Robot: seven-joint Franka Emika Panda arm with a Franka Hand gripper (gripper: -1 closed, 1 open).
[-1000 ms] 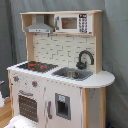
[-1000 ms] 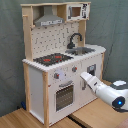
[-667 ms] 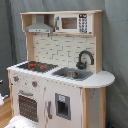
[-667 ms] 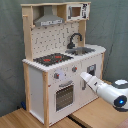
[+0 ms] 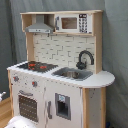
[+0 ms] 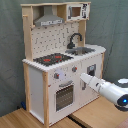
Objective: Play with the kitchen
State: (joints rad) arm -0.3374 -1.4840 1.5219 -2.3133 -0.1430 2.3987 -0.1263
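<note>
The kitchen [image 5: 60, 87] is a tall white and light-wood toy with a black-red hob [image 5: 36, 65], grey sink [image 5: 72, 74], black tap [image 5: 85, 59], windowed oven door [image 5: 28, 106], hood [image 5: 40, 27] and small microwave [image 5: 70, 22]. In the second exterior view the kitchen [image 6: 37, 82] stands on a wooden top. My white arm [image 6: 110, 91] reaches in from the second exterior view's lower right. The gripper [image 6: 84, 78] is well out in front of the white cabinet, just right of the oven door [image 6: 64, 95], below the knobs.
A grey-green curtain [image 6: 10, 50] hangs behind the kitchen in both exterior views. The wooden tabletop [image 6: 97, 114] has a seam running under the arm. A white rounded shape [image 5: 17, 122] sits at the first exterior view's bottom left edge.
The arm's tip has risen slightly. The kitchen has not moved.
</note>
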